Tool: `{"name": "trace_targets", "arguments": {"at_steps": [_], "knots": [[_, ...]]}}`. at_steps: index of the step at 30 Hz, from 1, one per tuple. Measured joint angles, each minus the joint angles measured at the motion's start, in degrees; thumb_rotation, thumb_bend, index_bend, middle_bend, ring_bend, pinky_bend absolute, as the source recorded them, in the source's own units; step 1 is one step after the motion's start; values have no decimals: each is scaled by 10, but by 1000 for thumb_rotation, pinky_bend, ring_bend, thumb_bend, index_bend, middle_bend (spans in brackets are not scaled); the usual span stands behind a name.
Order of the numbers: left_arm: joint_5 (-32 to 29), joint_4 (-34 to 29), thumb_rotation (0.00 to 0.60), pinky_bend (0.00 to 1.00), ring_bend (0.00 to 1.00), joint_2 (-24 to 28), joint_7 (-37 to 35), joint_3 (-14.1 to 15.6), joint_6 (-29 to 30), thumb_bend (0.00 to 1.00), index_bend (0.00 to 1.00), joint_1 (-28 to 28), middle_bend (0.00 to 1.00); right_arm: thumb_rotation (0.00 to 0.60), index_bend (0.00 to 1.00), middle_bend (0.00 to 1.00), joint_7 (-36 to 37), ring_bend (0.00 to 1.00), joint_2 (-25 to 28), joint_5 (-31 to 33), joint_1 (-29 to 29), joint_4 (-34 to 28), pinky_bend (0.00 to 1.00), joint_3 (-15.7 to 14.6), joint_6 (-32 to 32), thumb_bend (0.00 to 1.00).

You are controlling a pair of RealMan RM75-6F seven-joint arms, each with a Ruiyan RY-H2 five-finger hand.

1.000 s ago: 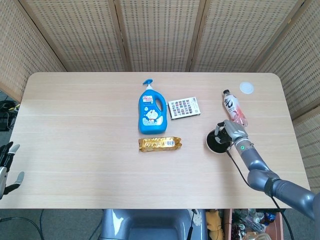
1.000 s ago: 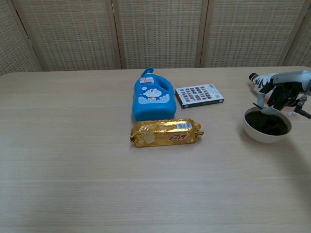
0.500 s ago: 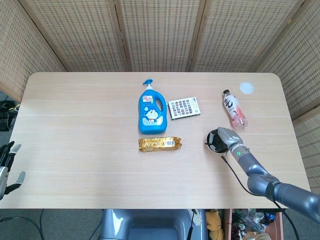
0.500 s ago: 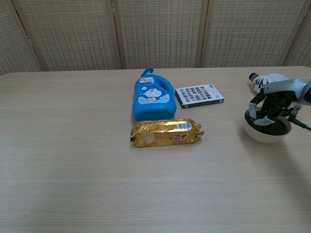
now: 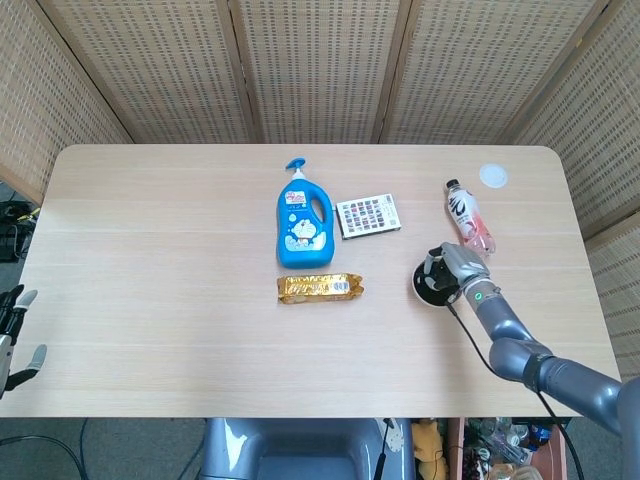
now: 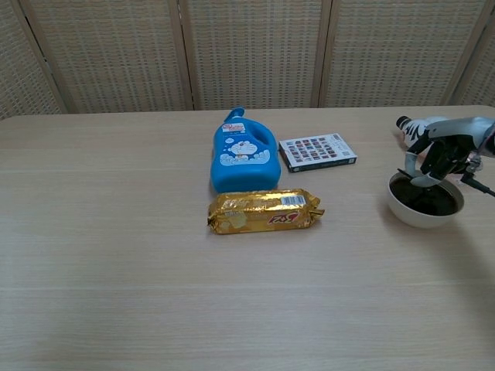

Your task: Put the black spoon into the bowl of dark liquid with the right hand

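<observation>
The white bowl of dark liquid [image 5: 428,288] [image 6: 424,210] stands at the right of the table. My right hand [image 5: 455,266] [image 6: 444,154] hovers over the bowl's far rim with its fingers curled downward, and one fingertip [image 6: 421,179] reaches the rim. The black spoon does not stand out against the dark liquid and the hand's dark parts, so whether the hand holds it is unclear. My left hand [image 5: 10,335] hangs off the table's left edge, fingers apart and holding nothing.
A pink drink bottle [image 5: 469,218] [image 6: 421,126] lies just behind the bowl and hand. A blue detergent bottle [image 5: 303,220], a patterned card box [image 5: 368,215] and a gold snack pack [image 5: 320,288] sit mid-table. A white lid [image 5: 492,176] rests far right.
My right hand dipped down into the bowl half a second ago and has since lifted slightly back toward the far rim. The left hand has barely moved.
</observation>
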Motion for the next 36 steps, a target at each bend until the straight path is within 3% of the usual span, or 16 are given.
{"name": "trace_targets", "arguments": {"at_steps": [9, 12, 14, 18, 23, 27, 36], "knots": [[2, -2, 600, 0, 0, 2, 0, -2, 1, 416, 0, -2, 0, 600, 730, 937, 5, 943, 25, -10, -11, -37, 1000, -2, -1, 741], [3, -3, 600, 0, 0, 3, -1, -2, 2, 416, 0, -1, 0, 600, 670, 926, 11, 943, 28, -24, -15, -47, 1000, 2, 1, 733], [2, -3, 600, 0, 0, 3, -2, -1, 4, 416, 0, 1, 0, 600, 591, 919, 15, 943, 32, -31, -17, -52, 1000, 5, 1, 664], [1, -2, 600, 0, 0, 4, -4, 1, 3, 416, 0, 3, 0, 600, 465, 909, 22, 943, 41, -39, -22, -62, 1000, 7, 1, 369], [3, -3, 600, 0, 0, 5, -4, 0, 3, 416, 0, 2, 0, 600, 366, 900, 29, 943, 51, -48, -31, -76, 1000, 10, 12, 120], [5, -6, 600, 0, 0, 5, -3, 0, 5, 416, 0, 1, 0, 600, 342, 898, 30, 943, 55, -55, -36, -85, 1000, 12, 25, 65], [4, -11, 600, 0, 0, 9, -1, 0, 5, 416, 0, 2, 0, 600, 343, 833, 70, 941, 93, -93, -74, -158, 1000, 39, 85, 59]]}}
